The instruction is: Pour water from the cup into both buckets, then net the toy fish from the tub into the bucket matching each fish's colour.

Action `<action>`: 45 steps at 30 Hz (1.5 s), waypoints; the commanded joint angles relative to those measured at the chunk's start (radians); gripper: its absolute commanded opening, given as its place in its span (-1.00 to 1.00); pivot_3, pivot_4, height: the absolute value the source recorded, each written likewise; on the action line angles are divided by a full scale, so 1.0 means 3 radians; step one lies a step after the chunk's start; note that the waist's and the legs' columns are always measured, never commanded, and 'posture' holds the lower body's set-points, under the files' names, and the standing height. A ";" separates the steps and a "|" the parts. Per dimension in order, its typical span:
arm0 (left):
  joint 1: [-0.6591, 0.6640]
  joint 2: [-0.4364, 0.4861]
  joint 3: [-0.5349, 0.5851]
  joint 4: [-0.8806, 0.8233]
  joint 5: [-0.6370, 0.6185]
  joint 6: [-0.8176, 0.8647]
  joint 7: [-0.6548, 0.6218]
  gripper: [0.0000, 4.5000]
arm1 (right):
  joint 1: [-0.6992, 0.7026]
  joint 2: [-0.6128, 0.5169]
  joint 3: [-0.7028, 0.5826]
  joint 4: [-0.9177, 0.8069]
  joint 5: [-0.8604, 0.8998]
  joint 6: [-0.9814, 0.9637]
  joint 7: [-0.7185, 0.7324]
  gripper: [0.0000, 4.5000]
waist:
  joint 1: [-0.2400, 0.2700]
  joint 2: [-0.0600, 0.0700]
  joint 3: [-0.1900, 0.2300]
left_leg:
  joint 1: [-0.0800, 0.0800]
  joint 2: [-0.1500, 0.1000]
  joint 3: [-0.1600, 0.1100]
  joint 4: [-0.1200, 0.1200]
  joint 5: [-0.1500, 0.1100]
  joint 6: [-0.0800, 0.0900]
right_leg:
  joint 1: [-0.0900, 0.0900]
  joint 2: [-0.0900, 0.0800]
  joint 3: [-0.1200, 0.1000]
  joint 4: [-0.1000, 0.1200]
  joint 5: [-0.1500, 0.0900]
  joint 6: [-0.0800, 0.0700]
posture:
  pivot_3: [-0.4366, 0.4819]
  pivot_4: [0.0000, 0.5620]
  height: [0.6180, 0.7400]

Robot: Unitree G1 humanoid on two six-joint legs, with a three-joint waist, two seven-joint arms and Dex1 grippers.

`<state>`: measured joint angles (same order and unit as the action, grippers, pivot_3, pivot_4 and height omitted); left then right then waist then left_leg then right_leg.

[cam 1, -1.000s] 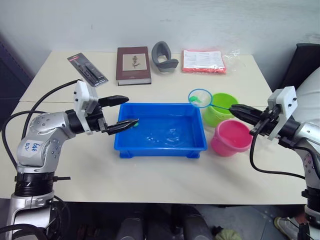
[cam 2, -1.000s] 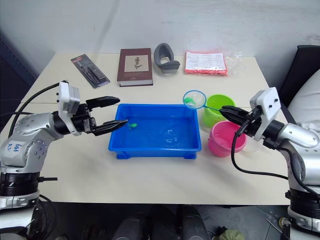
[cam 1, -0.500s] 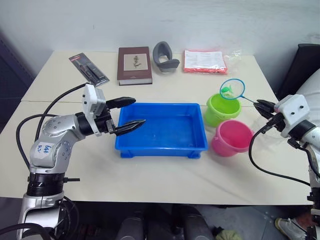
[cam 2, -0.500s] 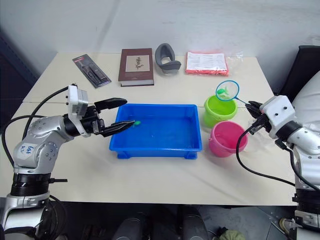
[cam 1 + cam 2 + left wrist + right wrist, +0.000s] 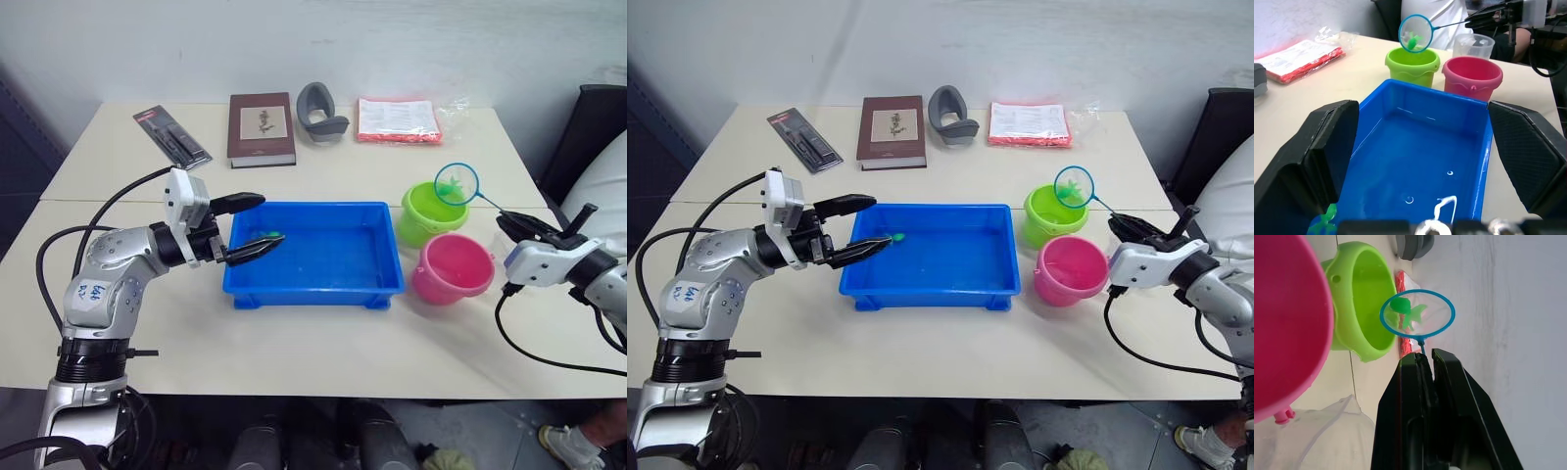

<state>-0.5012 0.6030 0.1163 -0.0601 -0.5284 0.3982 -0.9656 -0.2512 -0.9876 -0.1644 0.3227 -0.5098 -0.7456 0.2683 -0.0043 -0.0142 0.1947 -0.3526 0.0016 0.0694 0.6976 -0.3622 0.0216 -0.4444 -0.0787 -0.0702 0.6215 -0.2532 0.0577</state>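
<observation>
A green fish [image 5: 1406, 313] sits in the net [image 5: 1073, 186], and the hoop hangs above the lime green bucket [image 5: 1054, 216], over its rim on the side nearer the right arm. So the step in hand looks like delivery: a green catch going to the green pail. The next move, as I judge it, calls for a tip or a dip of the hoop so the fish drops inside the rim and not on the table [image 5: 921, 352] or into the pink bucket [image 5: 1071, 270], which stands just beside the green one, nearer the robot.

The right gripper [image 5: 1129, 227] has its two black fingers pressed close on the net's thin blue handle [image 5: 488, 202], right at its end. From the right wrist view the fingers look nearly together with the handle between them.

Over at the blue tub [image 5: 931, 292], another green fish [image 5: 897, 237] lies near the far-left corner, still to be netted. I see no pink fish there. The left gripper [image 5: 862, 227] hovers at the tub's left edge, fingers spread wide, holding nothing; the lower fingertip reaches over the rim near that fish, though whether it touches the tub I cannot tell.

The clear cup [image 5: 1473, 45] stands behind the pink bucket, on the robot's right, upright.
</observation>
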 commanded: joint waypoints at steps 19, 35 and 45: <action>0.0373 0.0377 0.0567 0.0190 0.0003 -0.0251 -0.0043 1.00 | -0.0214 0.0304 0.0293 -0.1176 0.2751 0.1720 0.1290 -1.00 | -0.0070 0.0001 0.0000 | 0.0003 0.0010 -0.0003 0.0000 0.0003 -0.0002 | 0.0002 0.0005 -0.0002 0.0003 0.0000 0.0000 | -0.05 -0.47 1.00; 0.0960 0.0881 0.0959 -0.0041 0.0031 -0.0055 0.0028 1.00 | -0.1189 0.0745 0.1555 -0.1929 0.3008 0.4697 0.1904 -1.00 | -0.0031 0.0001 0.0001 | -0.0005 0.0006 -0.0016 0.0000 -0.0011 0.0011 | -0.0004 -0.0010 -0.0010 -0.0001 -0.0004 -0.0008 | -0.05 -0.47 1.00; 0.0972 0.0754 0.0967 -0.0165 -0.0018 0.0115 0.0232 1.00 | -0.1821 0.1473 0.1874 -0.0904 0.2432 0.4661 0.1825 -1.00 | -0.0073 0.0001 0.0001 | -0.0010 0.0003 -0.0013 0.0000 -0.0014 0.0013 | -0.0008 -0.0010 -0.0013 -0.0001 -0.0004 -0.0008 | -0.05 -0.47 1.00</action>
<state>-0.2149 0.8147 0.3896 -0.0710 -0.5254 0.4318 -0.8985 -0.7704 -0.5526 0.4146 0.0410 0.2389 0.6748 0.8273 -0.0261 -0.0139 0.1949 -0.3556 0.0026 0.0654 0.6976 -0.3664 0.0254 -0.4471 -0.0815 -0.0740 0.6218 -0.2543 0.0554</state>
